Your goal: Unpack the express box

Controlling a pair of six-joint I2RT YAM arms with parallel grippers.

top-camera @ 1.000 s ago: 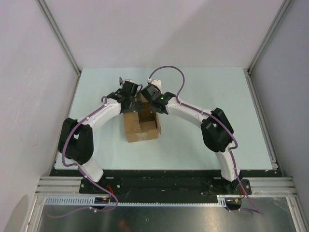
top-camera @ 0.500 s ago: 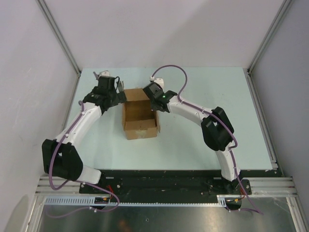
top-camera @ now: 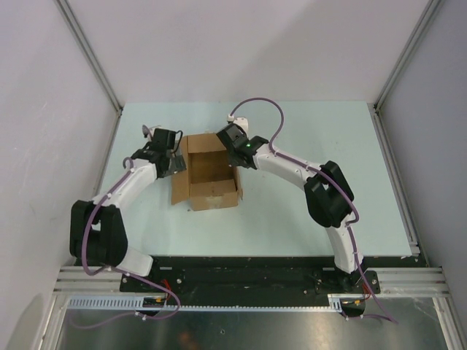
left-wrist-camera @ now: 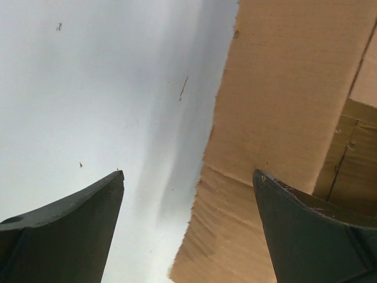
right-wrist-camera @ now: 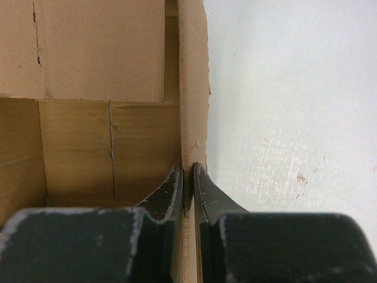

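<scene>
Pale table (top-camera: 277, 219) carried the open express box (top-camera: 211, 191). My right claw (right-wrist-camera: 188, 169) pinched its wall; my left claw (left-wrist-camera: 188, 174) stood spread beside a flap.

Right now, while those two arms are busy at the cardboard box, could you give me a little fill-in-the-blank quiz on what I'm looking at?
1. The right fingers grip an edge of the express box, which is made of brown ___.
2. The left fingers stand wide ___, holding nothing.
3. Seen from above, the flap folded out over the table is on the box's ___ side.

Missing words: cardboard; open; left.
</scene>
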